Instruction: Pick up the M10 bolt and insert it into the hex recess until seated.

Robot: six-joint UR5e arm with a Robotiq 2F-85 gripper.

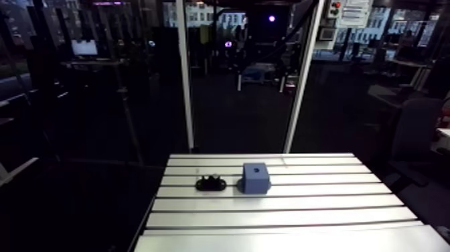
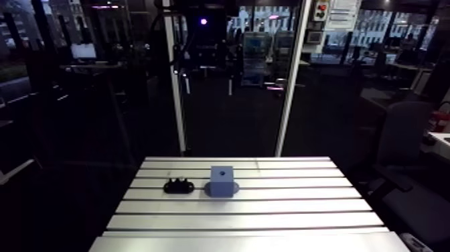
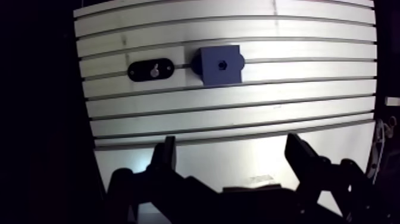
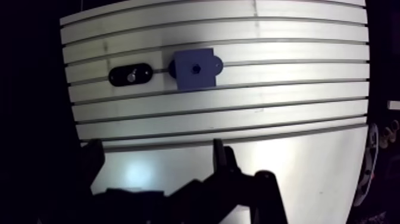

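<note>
M10 bolt (image 3: 154,70), seen only as a small pale, silvery metal spot with a short stub, sits in the middle of a flat black oval holder (image 3: 138,72) on the far half of the slotted aluminium table (image 3: 238,113). It is well ahead of the gripper and untouched. The black two-finger gripper (image 3: 231,143) has its jaws spread wide, with only bare table showing between them. They hold nothing and touch nothing. Its fingers (image 3: 165,156) are dark, matt and angular, rising from jointed linkages. Just to the right of the holder, with a sliver of table between them, stands a matt blue cube-shaped block (image 3: 221,65) with a rounded flange sticking out at its base on either side. A small dark hex recess (image 3: 222,63) sits in the centre of its flat top face and looks empty, though its exact outline is too small to read. In the arm view the holder shows as a low, lumpy black shape to the left of the block, and the bolt itself cannot be made out there. The table is pale brushed metal, ribbed with long parallel grooves running left to right. Its near part, under the gripper, is a smoother sheet catching a bright glare.
</note>
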